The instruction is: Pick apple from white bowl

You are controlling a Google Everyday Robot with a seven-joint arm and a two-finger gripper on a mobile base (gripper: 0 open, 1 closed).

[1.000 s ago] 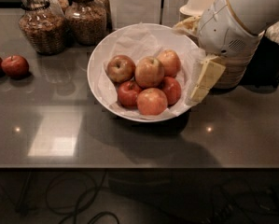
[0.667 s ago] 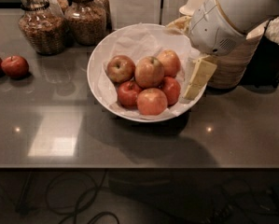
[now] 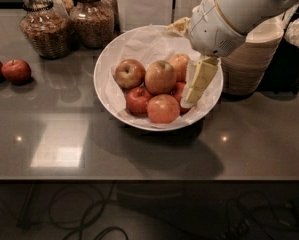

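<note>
The white bowl point(image 3: 109, 59) stands mid-table, lined with crumpled paper and holding several apples. The apple point(image 3: 160, 76), the largest, pale golden with a red blush, lies in the middle of the pile. My gripper point(image 3: 191, 76) hangs over the bowl's right side, just right of the apple and apart from it. It is open: one cream finger point(image 3: 201, 79) points down over a red apple point(image 3: 179, 90) by the right rim, and the other shows at the far rim. The gripper holds nothing.
Two small red apples point(image 3: 9, 69) lie at the table's left edge. Two glass jars point(image 3: 44, 29) stand at the back left. A stack of beige disposable bowls point(image 3: 251, 59) stands right of the bowl, behind the arm, with a dark container point(image 3: 294, 59) beyond it.
The gripper has moved left, from over the bowl's right rim to inside it, closer to the apple. The apples and bowl have not moved.
</note>
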